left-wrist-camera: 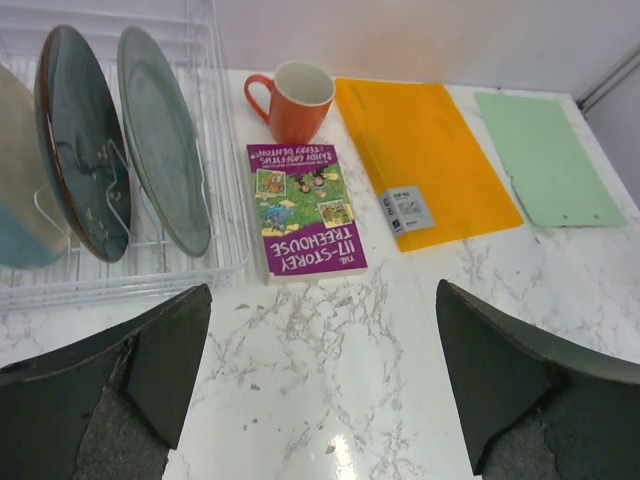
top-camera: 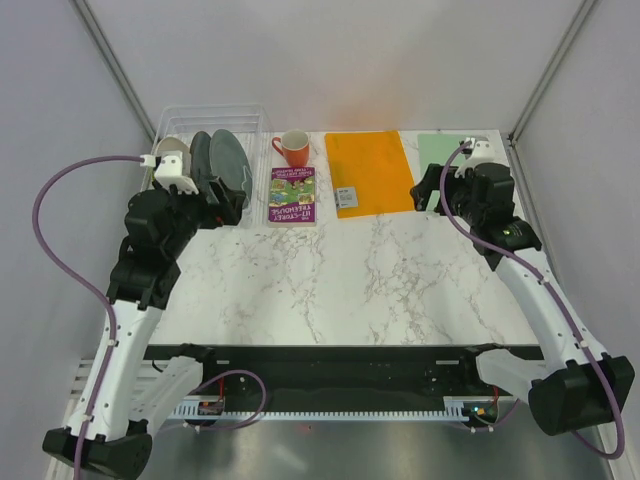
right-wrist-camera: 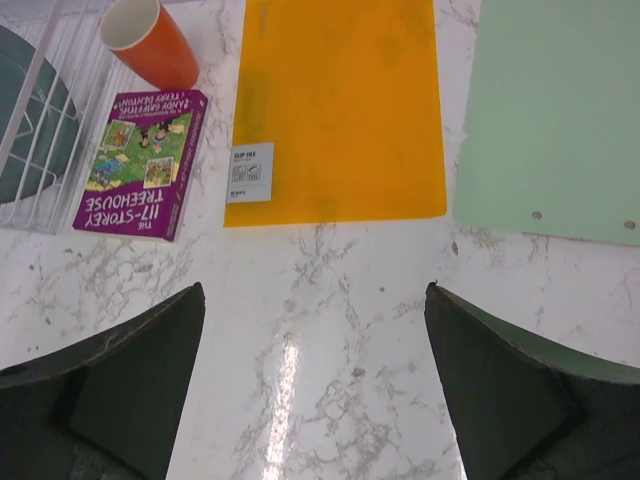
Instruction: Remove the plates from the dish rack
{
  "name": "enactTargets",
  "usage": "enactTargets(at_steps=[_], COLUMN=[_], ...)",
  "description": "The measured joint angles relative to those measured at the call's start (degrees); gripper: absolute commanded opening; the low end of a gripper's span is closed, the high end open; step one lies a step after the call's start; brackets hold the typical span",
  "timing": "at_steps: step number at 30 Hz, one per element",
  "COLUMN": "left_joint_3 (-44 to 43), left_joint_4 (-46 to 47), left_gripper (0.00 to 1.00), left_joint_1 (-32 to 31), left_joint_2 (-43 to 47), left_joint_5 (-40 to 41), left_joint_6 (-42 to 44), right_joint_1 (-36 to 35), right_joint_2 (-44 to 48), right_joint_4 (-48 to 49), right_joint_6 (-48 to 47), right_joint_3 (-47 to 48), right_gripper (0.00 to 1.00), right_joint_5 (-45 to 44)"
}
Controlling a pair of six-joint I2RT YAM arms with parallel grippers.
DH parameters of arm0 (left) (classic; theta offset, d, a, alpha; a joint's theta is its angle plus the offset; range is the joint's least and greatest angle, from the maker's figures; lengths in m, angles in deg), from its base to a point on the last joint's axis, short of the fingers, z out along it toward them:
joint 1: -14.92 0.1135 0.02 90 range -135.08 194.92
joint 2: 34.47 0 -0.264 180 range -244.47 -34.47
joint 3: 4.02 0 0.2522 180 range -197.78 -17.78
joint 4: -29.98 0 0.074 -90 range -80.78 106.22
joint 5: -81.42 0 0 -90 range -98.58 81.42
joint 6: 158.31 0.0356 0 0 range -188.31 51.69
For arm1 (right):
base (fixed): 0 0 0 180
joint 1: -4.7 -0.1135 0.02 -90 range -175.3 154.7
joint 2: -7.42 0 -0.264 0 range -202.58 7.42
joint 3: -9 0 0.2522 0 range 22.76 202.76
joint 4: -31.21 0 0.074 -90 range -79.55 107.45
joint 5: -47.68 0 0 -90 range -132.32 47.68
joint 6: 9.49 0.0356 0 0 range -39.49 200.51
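Note:
The dish rack stands at the table's far left corner. Three plates stand upright in it: grey-green on the right, dark teal in the middle, cream-and-light-blue on the left, cut by the frame edge. No lime-green plate is in view. My left gripper is open and empty above bare marble, just in front of the rack. My right gripper is open and empty over the marble near the mats, far from the rack.
An orange mug and a purple book lie just right of the rack. An orange mat with a small label and a green mat lie flat at the back right. Grey walls close in both sides.

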Motion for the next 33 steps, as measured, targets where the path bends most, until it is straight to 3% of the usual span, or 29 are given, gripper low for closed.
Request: enactTargets(at_steps=[5, 12, 17, 20, 28, 30, 33], left_joint_3=[-0.02, -6.14, -14.45, -17.2, -20.55, -20.55, -20.55], left_joint_4=[-2.1, -5.64, -5.16, -4.74, -2.03, -0.61, 1.27], left_gripper=[1.0, 1.0, 1.0, 0.94, 0.89, 0.77, 0.03], left_joint_1=[0.0, 2.01, 2.69, 2.69, 2.78, 2.8, 2.8], left_joint_2=[-3.82, -12.9, -24.65, -30.82, -44.35, -46.64, -48.87], left_joint_5=[1.14, 4.74, 8.22, 12.24, 21.66, 23.52, 25.27], left_joint_6=[-1.33, -7.8, -7.82, -7.8, -7.58, -7.52, -7.08], right_joint_1=[-0.02, 0.52, 1.03, 1.03, 1.03, 1.03, 1.03], right_joint_2=[1.22, 1.07, -0.63, -2.64, -6.67, -7.23, -8.07], right_joint_4=[-3.56, -8.63, -9.01, -9.03, -8.63, -8.55, -8.46], right_joint_6=[-0.61, 4.87, 5.2, 5.2, 4.74, 4.46, 4.04], right_joint_3=[-0.33, -0.33, -0.33, -0.35, -0.98, -1.27, -1.36], right_gripper=[0.98, 0.98, 0.98, 0.98, 0.98, 0.98, 0.96], right_joint_5=[-2.03, -15.87, -16.41, -16.0, -14.73, -14.75, -14.73])
